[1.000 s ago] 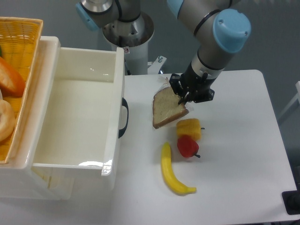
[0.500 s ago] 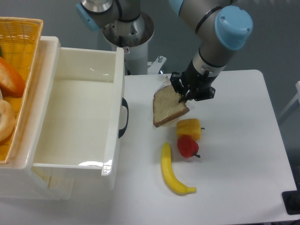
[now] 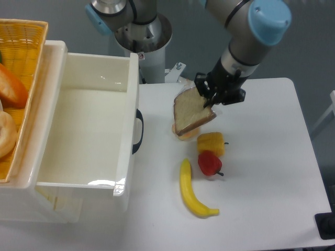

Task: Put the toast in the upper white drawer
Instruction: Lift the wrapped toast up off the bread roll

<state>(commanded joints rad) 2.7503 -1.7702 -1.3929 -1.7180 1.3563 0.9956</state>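
The toast [image 3: 190, 111], a pale bread slice with brown crust in clear plastic, hangs tilted above the table, right of the drawer. My gripper [image 3: 211, 100] is shut on its upper right corner. The upper white drawer [image 3: 86, 125] stands pulled open at the left, glossy and empty inside, with its dark curved handle [image 3: 138, 130] facing the toast.
Below the toast lie a yellow pepper [image 3: 211, 144], a red pepper [image 3: 210, 163] and a banana [image 3: 191, 190]. A yellow wicker basket [image 3: 18, 83] with an orange item and a bun sits left of the drawer. The arm's base post [image 3: 142, 39] stands behind.
My gripper has risen and shifted slightly right with the toast, lifting the slice higher above the table.
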